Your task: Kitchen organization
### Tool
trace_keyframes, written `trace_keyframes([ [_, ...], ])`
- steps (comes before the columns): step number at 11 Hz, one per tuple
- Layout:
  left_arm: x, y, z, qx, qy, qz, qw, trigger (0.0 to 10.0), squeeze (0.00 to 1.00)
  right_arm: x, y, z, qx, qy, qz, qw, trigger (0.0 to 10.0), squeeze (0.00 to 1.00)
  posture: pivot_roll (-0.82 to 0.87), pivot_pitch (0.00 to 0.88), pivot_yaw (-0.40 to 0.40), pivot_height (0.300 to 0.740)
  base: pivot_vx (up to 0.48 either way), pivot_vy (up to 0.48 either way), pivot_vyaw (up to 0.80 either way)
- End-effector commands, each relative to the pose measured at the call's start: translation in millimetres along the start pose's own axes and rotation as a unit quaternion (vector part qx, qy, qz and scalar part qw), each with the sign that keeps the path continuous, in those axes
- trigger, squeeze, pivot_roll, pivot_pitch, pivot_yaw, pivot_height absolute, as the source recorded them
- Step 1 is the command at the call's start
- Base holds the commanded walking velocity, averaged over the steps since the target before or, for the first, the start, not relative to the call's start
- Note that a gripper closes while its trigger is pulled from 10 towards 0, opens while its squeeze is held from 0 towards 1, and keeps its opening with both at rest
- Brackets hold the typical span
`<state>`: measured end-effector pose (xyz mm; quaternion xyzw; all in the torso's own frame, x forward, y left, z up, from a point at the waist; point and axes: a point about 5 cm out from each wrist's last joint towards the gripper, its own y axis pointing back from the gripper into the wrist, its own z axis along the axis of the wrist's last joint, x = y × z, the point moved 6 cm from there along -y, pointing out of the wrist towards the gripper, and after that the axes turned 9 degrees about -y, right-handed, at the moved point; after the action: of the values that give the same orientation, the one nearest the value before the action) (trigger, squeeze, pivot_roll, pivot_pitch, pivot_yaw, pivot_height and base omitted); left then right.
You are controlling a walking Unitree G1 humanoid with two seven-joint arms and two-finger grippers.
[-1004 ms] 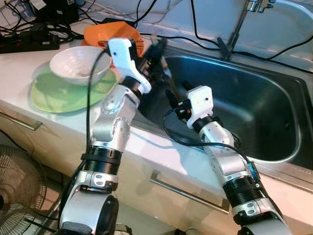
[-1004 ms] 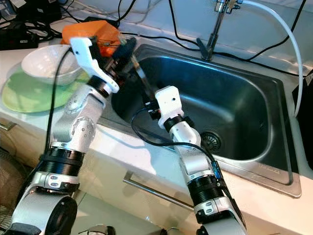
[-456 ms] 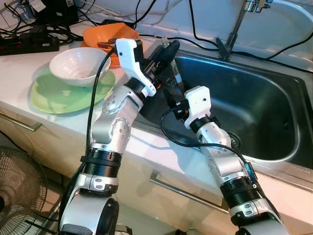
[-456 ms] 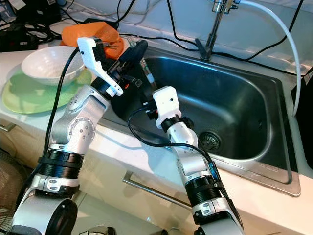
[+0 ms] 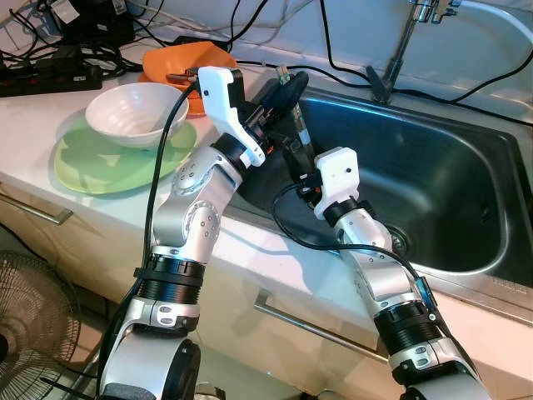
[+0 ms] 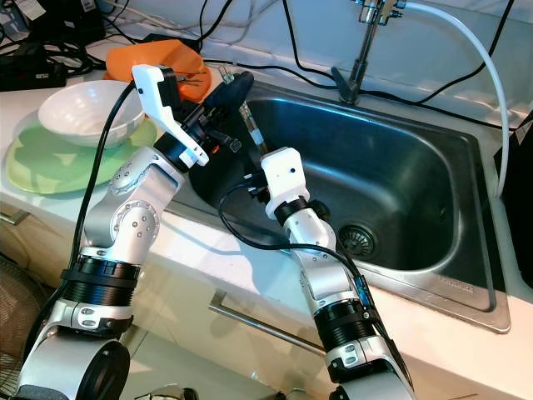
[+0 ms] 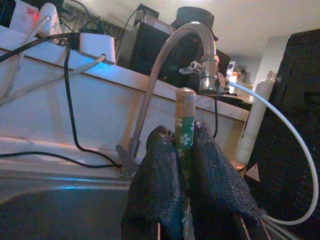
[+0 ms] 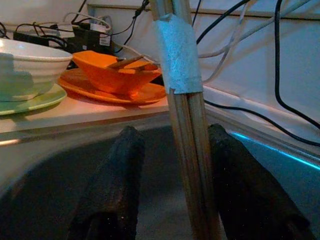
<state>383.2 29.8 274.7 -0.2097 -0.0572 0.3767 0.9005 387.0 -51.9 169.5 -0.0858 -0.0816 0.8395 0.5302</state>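
Note:
My left gripper (image 5: 283,87) hangs over the sink's left rim, shut on a bundle of bamboo chopsticks (image 5: 299,130). In the left wrist view its fingers (image 7: 156,175) pinch the chopsticks (image 7: 184,117) at a green flowered wrap. The sticks slant down into the sink (image 5: 433,192). My right gripper (image 5: 295,158) reaches up from inside the sink to their lower part. In the right wrist view its fingers (image 8: 114,185) stand open on either side of the chopsticks (image 8: 186,150), just below a pale wrap, with a gap on the left side only.
A white bowl (image 5: 133,112) sits on a green plate (image 5: 87,162) on the counter to the left. Behind it an orange bowl (image 5: 176,62) holds more sticks. The faucet (image 5: 401,42), cables and a power strip (image 5: 50,77) line the back wall.
My left arm has shifted only slightly, holding the chopsticks over the sink's left rim, and is now nearly still. The right gripper has stayed under them.

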Motion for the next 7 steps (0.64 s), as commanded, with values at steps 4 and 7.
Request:
trace_keyframes([
  [4,-10.5,-2.3,-0.1,0.003,-0.010,-0.020,1.000,10.0,0.00,-3.6,-0.2,-0.4,0.000,0.005,-0.005,1.000,0.0,0.00,0.04,0.029,-0.004,0.740,0.000,0.000,0.00],
  [7,-10.6,-2.0,-1.1,0.005,-0.012,-0.017,1.000,10.0,0.00,-4.8,0.5,-1.6,0.002,0.004,-0.006,1.000,0.0,0.00,0.04,0.037,-0.006,0.740,0.000,0.000,0.00],
])
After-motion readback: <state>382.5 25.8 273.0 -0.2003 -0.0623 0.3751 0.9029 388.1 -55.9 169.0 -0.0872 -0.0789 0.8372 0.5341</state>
